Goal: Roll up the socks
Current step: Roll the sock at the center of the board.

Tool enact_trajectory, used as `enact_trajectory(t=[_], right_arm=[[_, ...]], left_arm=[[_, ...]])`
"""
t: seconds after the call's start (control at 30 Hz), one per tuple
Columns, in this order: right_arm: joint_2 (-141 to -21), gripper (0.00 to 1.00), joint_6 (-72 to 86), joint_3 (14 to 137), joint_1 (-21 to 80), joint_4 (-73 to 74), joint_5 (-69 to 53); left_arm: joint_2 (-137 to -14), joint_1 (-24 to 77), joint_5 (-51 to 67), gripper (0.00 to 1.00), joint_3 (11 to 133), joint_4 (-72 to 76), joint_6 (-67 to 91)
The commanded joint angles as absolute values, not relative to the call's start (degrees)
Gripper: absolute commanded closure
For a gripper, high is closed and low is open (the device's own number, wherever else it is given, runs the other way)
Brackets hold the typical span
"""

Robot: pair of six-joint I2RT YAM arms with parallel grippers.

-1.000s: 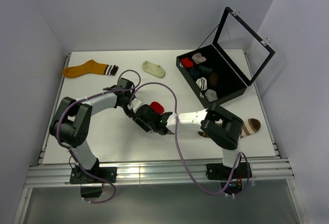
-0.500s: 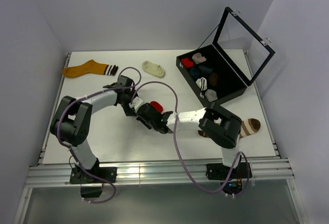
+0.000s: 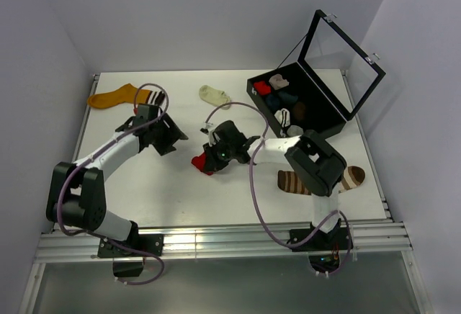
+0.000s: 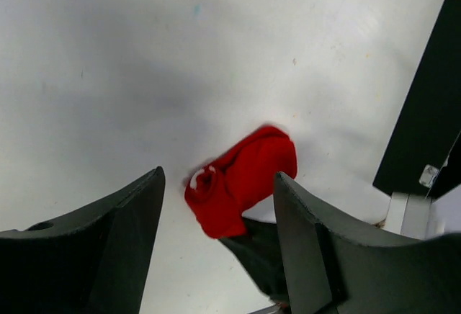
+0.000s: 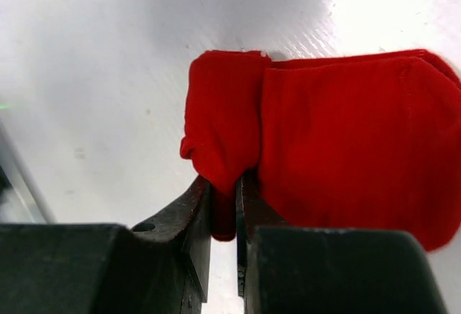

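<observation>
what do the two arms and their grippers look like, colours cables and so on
The left arm and right arm both have white link covers between bulky black joints, on black bases. A purple cable loops loosely along each. The left gripper and right gripper are black, each with two dark, tapering fingers. No markings are readable.
</observation>
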State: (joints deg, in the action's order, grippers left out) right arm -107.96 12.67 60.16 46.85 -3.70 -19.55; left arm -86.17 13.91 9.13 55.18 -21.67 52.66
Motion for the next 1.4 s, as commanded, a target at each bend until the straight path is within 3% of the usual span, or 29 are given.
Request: enact_trajectory(t=[0.0,0.27,0.5,0.7,0.93,1.1,1.27,1.37], right_arm=[[-112.7,1.00,20.3,62.6,43.8,-1.6,-35.1],[-120.8,1.00,29.5,62.3,38.4,-5.9,-45.3],[-124.0,1.00,30.3,63.5,37.6,-4.4,-46.5],[-123.4,0.98,30.1,63.3,37.1,-4.0,-45.9],[-115.1,0.60,23.8,62.5,38.7,-0.5,-34.5],[-106.1,0.50,18.3,61.0,42.2,1.3,-21.6],[-98.9,0.46,12.8,59.9,49.2,1.0,-1.1],[-97.6,0.45,9.1,59.9,52.5,0.4,5.2]], left_arm=[[-83.4,14.7,12.9,0.32,48.5,-16.5,55.8],[-83.2,20.6,13.5,0.36,42.0,-10.0,57.8],[-87.8,21.4,11.0,0.39,42.0,-8.6,57.8],[-91.6,21.6,10.5,0.57,43.2,-9.4,57.0],[-94.2,22.9,9.1,0.67,46.5,-15.0,55.3],[-96.2,23.6,7.3,0.66,50.9,-20.4,53.2],[-97.7,24.5,6.8,0.66,54.3,-24.0,51.6],[-98.8,24.9,6.9,0.66,56.4,-25.2,51.0]])
